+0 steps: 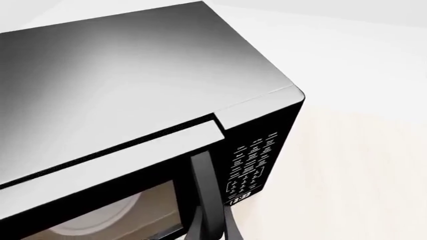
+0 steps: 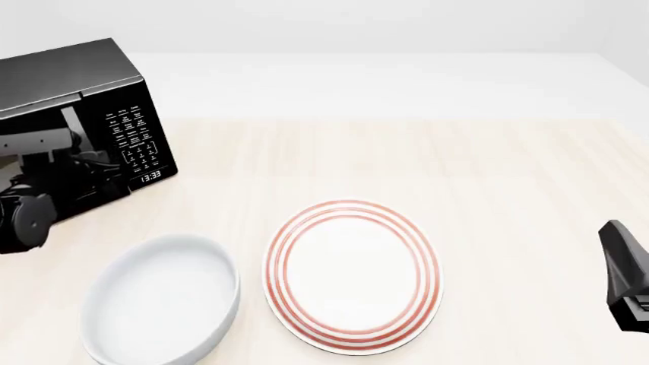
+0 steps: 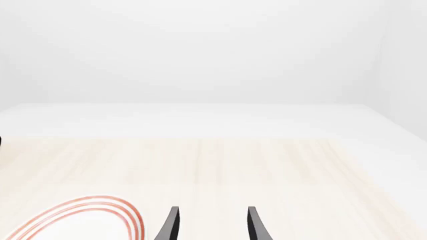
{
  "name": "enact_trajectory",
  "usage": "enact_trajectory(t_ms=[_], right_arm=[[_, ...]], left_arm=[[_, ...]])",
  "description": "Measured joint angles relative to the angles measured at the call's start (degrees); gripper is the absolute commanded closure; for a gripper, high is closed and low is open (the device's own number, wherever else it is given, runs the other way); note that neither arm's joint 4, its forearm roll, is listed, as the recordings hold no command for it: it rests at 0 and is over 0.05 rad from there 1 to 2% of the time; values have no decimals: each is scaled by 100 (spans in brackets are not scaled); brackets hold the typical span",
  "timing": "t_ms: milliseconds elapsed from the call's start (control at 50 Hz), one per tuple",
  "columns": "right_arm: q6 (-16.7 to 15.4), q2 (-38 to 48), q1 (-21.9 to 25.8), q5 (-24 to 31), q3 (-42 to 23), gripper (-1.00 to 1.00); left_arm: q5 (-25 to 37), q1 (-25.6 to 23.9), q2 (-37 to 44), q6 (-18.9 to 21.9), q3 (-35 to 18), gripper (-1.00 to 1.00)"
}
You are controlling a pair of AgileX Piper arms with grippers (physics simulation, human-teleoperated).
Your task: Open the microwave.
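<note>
- Microwave (image 2: 76,99), large glossy black box with windowed door, sits at counter's (image 2: 487,175) far left; door looks shut or barely cracked, thin seam only, in left wrist view.
- Vertical black bar handle (image 1: 202,185) is right at the left hand (image 1: 215,227), dark fingers on either side of it; can't tell if clamped.
- Pale turntable (image 1: 100,220) visible through window.
- Judgement: early stage, approach done, pull and door swing still left.
- Right hand (image 3: 211,225) parked at near right, fingers parted, holding nothing.
- Red-ringed white plate (image 2: 353,274) and white bowl (image 2: 160,308) in front, not involved.
</note>
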Motion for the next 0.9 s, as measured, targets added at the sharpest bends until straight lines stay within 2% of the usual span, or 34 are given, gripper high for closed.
enact_trajectory(t_ms=[420, 900], right_arm=[[-7, 0, -1, 0, 0, -100], [-1, 0, 0, 0, 0, -100]], left_arm=[[142, -38, -373, -67, 361, 100], [-5, -77, -690, -115, 807, 100]])
